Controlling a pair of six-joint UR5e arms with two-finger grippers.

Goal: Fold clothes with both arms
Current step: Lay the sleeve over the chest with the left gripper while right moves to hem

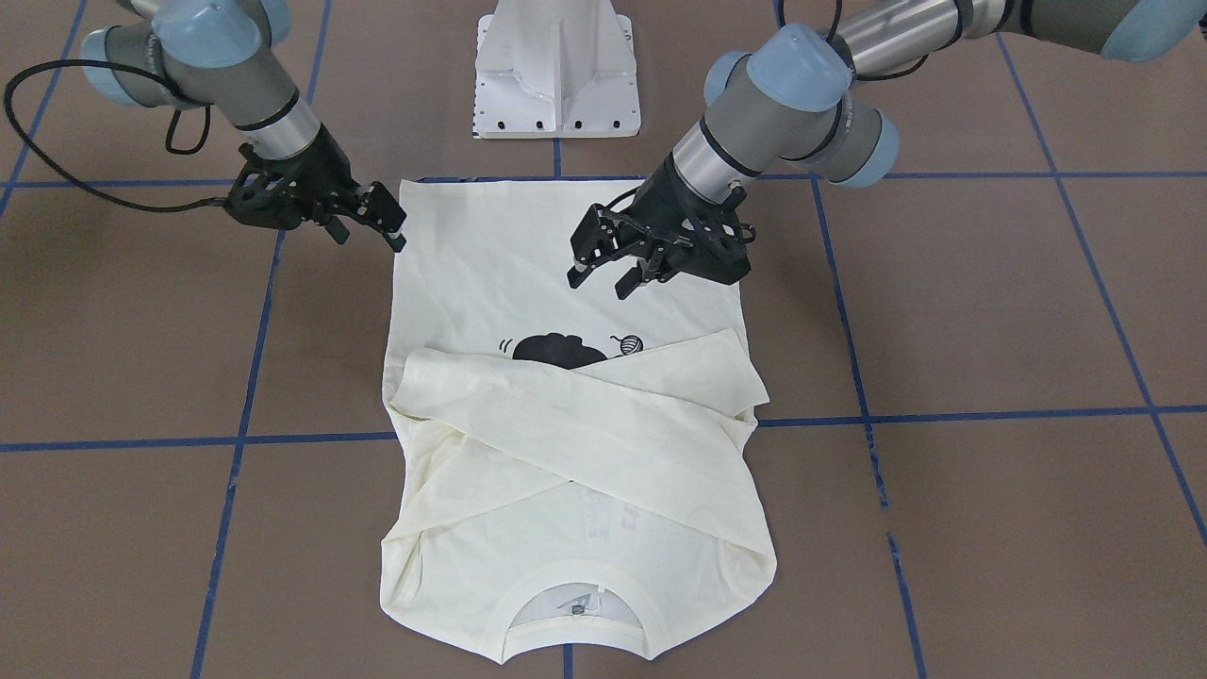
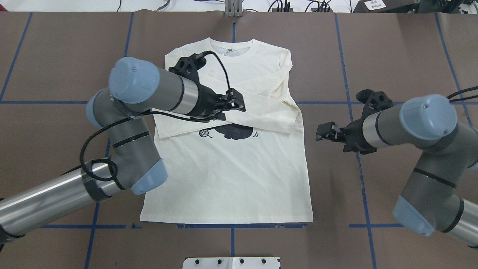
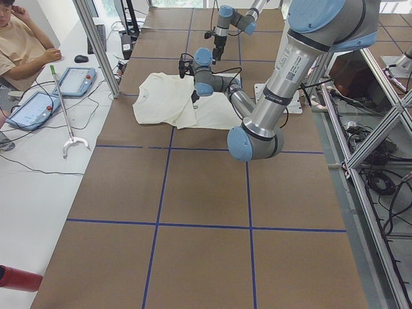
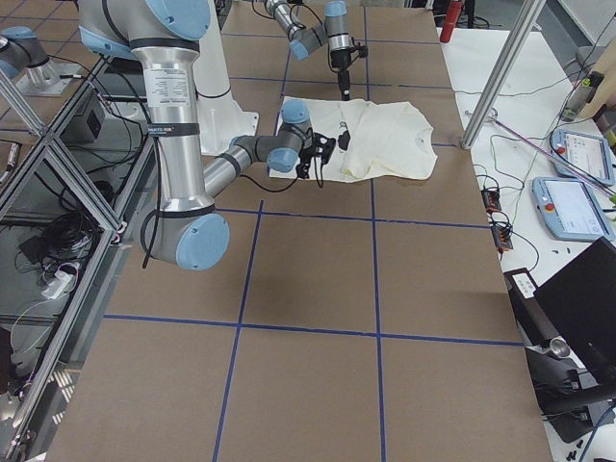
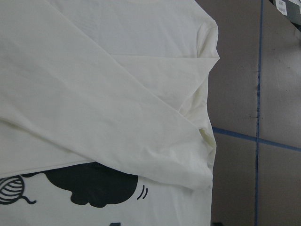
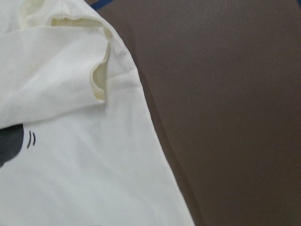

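T-shirt [image 2: 231,179] is cream-white with long sleeves, lying flat and front side up on the brown counter [image 2: 392,56]. The ribbed collar [image 2: 232,48] is at the end away from my base, and the straight hem sits near a blue tape line [image 2: 261,226] on my side. Both sleeves [image 2: 261,108] are folded in over the chest and cross each other like an X, so only the lower bit of the black cat print [image 2: 235,131] and its little yarn ball peek out under them. The body below the print looks pretty smooth. There's some bunching at the shoulders where the sleeves turn.

My left fingers [image 1: 622,281] are spread apart with nothing in them, hanging above the shirt's middle on my left half, around the crossed sleeves and the print. The wrist cam there looks straight down on sleeve and cat, and nothing is touching the cloth.

My right fingers [image 1: 388,219] also look apart and hold nothing. They're off the shirt, over bare counter just beside its edge on my right. That wrist cam shows the shirt's side edge, a folded cuff and brown counter.
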